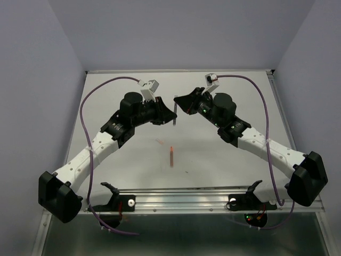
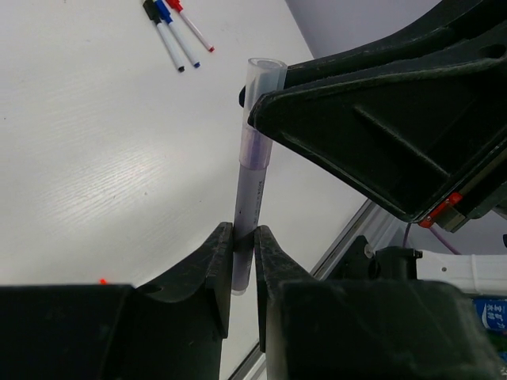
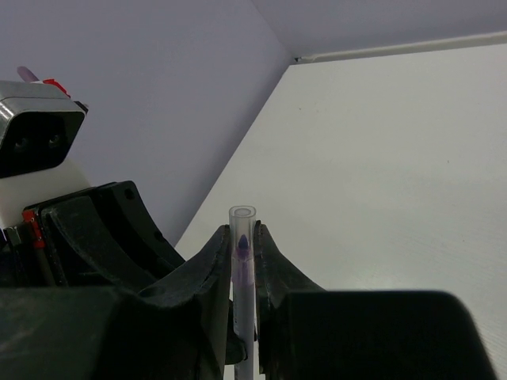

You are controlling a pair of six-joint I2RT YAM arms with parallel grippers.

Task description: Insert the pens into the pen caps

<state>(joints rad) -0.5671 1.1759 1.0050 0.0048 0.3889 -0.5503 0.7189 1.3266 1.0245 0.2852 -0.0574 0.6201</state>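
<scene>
**Item: pen and cap, mid-join.**

- Pen (image 2: 252, 182): pale grey barrel, standing near upright at centre frame in my left wrist view, purple towards its top.
- Cap (image 3: 242, 218): clear tube over the pen's tip. The purple point shows inside it, short of the far end. I cannot tell whether it is fully seated.
- Left gripper (image 2: 243, 241): closed tight on the lower barrel, bottom centre of that view.
- Right gripper (image 3: 242, 235): clamped on the cap, fingers either side of it at bottom centre of its own view.
- Orange pen (image 1: 171, 155): lying uncapped at the middle of the top view, below my two wrists.
- Three capped pens (image 2: 176, 32): black, blue and red caps, grouped at the upper left of the left wrist view.
- Table (image 2: 95, 158): white, beneath everything.

**Hazards, as I judge them:**

- If my two wrists are not on one line, pushing will bend the thin barrel or jam the cap crooked.
- The barrel is smooth, so under push it may slide through my left fingers instead of entering.
- The round cap could twist out of my right grip.
- If I let go early, a loose cap could come off, and the pen could roll away across the table.
</scene>
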